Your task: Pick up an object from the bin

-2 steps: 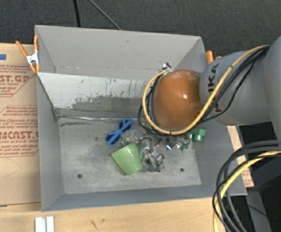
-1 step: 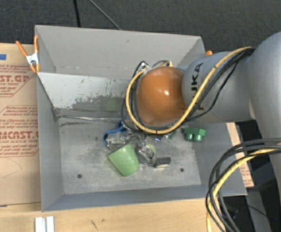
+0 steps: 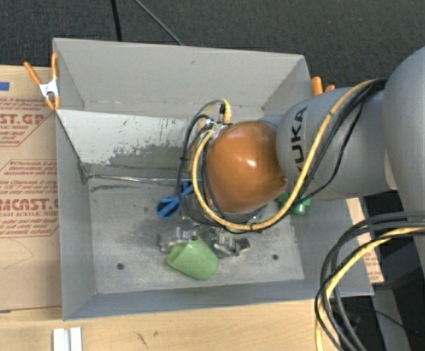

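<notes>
My gripper (image 3: pixel 206 238) pokes out from under the arm's orange dome, low over the front middle of the bin floor. A light green, rounded soft-looking thing (image 3: pixel 192 260) lies right beneath and just in front of it, touching or nearly touching the gripper's metal parts. A blue scissor-like handle (image 3: pixel 170 206) lies just to the gripper's left, partly hidden under the arm.
A small dark green piece (image 3: pixel 301 208) peeks out at the arm's right side near the bin's right wall. The arm covers the middle and right of the bin. Bare floor lies to the left and front left.
</notes>
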Motion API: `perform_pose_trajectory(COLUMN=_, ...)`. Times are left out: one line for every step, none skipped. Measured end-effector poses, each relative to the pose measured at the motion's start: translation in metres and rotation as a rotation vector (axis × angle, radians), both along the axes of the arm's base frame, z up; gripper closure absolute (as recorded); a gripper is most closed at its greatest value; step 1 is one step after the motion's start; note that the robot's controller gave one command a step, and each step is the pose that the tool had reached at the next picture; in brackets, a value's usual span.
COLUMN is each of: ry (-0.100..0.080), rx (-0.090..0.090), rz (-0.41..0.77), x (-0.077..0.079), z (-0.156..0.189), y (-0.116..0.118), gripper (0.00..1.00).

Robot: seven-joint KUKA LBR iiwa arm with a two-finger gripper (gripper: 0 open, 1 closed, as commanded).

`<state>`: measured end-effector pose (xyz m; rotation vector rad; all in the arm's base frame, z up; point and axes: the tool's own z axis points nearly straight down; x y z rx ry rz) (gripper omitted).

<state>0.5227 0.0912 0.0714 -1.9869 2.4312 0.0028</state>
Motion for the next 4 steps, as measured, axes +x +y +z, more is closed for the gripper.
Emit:
perform_pose_trajectory(ry=-0.003, rx=0.001, rz=0.342, x=-0.022, z=0.074, y=0.017, gripper=0.0)
perform_pose_trajectory(ry=0.005, rx=0.0, rz=0.353, x=-0.041, z=0.033, y=0.05, gripper=0.0)
perform_pose_trajectory(ry=-0.004, rx=0.0, rz=0.411, x=-0.026, z=-0.001, y=0.047, gripper=0.0)
perform_pose_trajectory(ry=-0.006, rx=0.003, rz=0.412, x=-0.026, z=0.0, y=0.049, gripper=1.0)
